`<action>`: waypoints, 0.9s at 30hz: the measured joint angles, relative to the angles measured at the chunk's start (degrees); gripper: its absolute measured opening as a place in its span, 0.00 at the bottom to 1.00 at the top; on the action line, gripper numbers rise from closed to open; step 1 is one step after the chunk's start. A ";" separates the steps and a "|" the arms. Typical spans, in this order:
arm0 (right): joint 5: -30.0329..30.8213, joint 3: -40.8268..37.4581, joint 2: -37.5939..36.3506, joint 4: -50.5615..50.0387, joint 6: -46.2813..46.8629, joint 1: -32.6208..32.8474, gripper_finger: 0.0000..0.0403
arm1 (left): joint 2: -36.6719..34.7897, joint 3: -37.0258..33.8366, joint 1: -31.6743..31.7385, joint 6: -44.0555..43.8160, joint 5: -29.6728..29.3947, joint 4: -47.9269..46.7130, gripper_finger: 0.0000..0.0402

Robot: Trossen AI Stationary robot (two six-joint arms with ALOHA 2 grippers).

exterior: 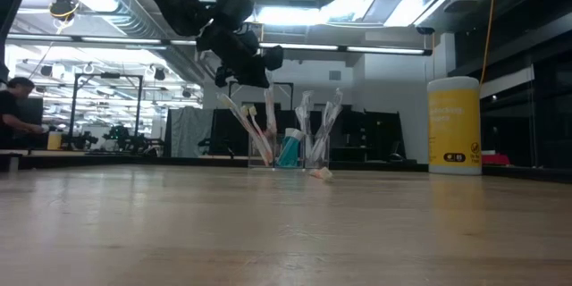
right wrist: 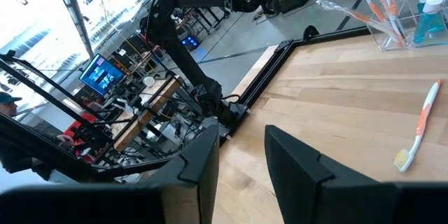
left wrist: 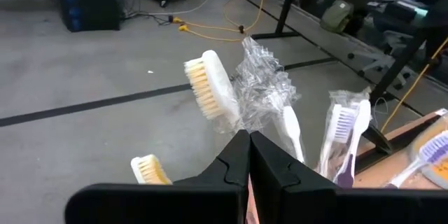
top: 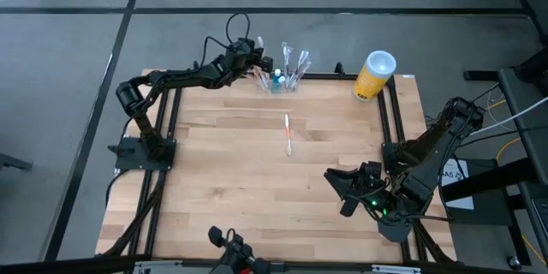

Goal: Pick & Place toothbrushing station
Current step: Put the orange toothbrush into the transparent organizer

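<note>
Wooden table (top: 257, 180): upper centre, clenched left gripper (top: 259, 58) hovers above the toothbrushing station (top: 282, 81); lower right, right gripper (top: 342, 190) waits released.

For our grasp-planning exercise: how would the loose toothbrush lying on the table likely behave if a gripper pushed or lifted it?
The toothbrush looks thin and long, so probably light and stiff. Lying flat on the smooth wooden table, it would likely slide or spin when pushed, and its low profile may make pinching it awkward.

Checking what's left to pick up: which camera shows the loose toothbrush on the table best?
The right wrist view: the toothbrush lies whole and close. The high view shows it small at mid-table; the low view shows only its tip; the left wrist view misses it.
</note>
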 joint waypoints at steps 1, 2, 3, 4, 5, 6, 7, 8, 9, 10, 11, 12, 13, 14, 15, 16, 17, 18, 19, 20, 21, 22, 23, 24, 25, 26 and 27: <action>0.01 0.00 0.00 -0.15 0.24 0.00 0.29 | 0.00 0.00 0.00 0.23 -0.07 0.06 0.00; 0.01 0.00 0.00 -0.30 0.44 0.00 0.29 | 0.00 0.00 0.10 0.62 -0.06 0.32 0.00; 0.02 0.00 0.00 -0.45 0.61 0.00 0.30 | 0.00 0.00 0.28 0.96 -0.04 0.57 0.00; 0.00 0.00 0.00 -0.47 0.62 0.00 0.30 | 0.00 0.00 0.53 1.02 -0.03 0.67 0.00; 0.02 0.00 0.00 -0.47 0.64 0.00 0.30 | 0.00 0.00 0.77 1.02 -0.03 0.71 0.00; 0.02 0.00 0.00 -0.47 0.62 0.00 0.30 | -0.12 0.00 0.99 1.01 0.01 0.65 0.00; 0.00 0.00 0.00 -0.49 0.63 0.00 0.30 | -0.24 0.00 1.21 1.02 0.06 0.63 0.00; 0.01 0.00 0.00 -0.48 0.67 0.00 0.30 | -0.33 0.00 1.26 1.06 0.06 0.80 0.00; -0.01 0.00 0.00 -0.49 0.72 0.00 0.30 | -0.39 0.00 1.28 1.16 0.06 0.85 0.00; 0.00 0.00 0.00 -0.49 0.77 0.00 0.30 | -0.39 0.00 1.26 1.21 0.11 0.79 0.00; 0.01 0.00 0.00 -0.51 0.77 0.00 0.30 | -0.39 0.00 1.26 1.20 0.17 0.57 0.00; 0.00 0.00 0.00 -0.51 0.77 0.00 0.30 | -0.39 0.00 1.30 1.16 0.49 0.32 0.00; 0.01 0.00 0.00 -0.51 0.77 0.00 0.30 | -0.39 0.00 1.37 1.15 1.34 0.07 0.00; 0.00 0.00 0.00 -0.52 0.77 0.00 0.30 | -0.39 0.02 1.37 1.12 1.66 -0.61 0.00; 0.02 0.00 0.00 -0.60 0.77 0.00 0.30 | -0.39 0.02 1.31 0.91 1.63 -1.93 0.00; 0.00 0.00 0.00 -0.66 0.77 0.00 0.30 | -0.39 0.02 0.94 0.58 1.40 -3.47 0.00; 0.02 0.00 0.00 -0.72 0.77 0.00 0.30 | -0.39 0.02 0.55 0.37 0.90 -4.99 0.00; 0.01 0.00 0.00 -0.73 0.77 0.00 0.30 | -0.39 0.02 0.07 0.23 0.78 -6.22 0.00; 0.02 0.00 0.00 -0.72 0.77 0.00 0.30 | -0.39 0.02 -0.53 0.18 0.78 -6.99 0.00; 0.02 0.00 0.00 -0.73 0.73 0.00 0.30 | -0.39 0.02 -1.09 0.17 0.78 -7.77 0.00; -0.01 0.00 0.00 -0.81 0.64 0.00 0.30 | -0.39 0.02 -1.71 0.15 0.80 -8.40 0.00; 0.02 0.00 0.00 -0.97 0.62 0.00 0.30 | -0.39 0.02 -2.29 0.13 0.76 -8.97 0.00; 0.02 0.00 0.00 -1.16 0.62 0.00 0.30 | -0.39 0.02 -2.89 0.09 0.57 -9.40 0.00; 0.02 0.00 0.00 -1.40 0.62 0.00 0.30 | -0.39 0.02 -3.49 -0.23 0.23 -9.85 0.00; 0.02 0.00 0.00 -1.51 0.62 0.00 0.30 | -0.39 0.02 -4.10 -0.89 -0.38 -10.69 0.00; 0.02 0.00 0.00 -1.58 0.61 0.00 0.30 | -0.39 0.02 -4.73 -1.77 -1.17 -11.74 0.00; 0.02 0.00 0.00 -1.68 0.62 0.00 0.30 | -0.39 0.02 -5.34 -2.55 -1.83 -12.92 0.00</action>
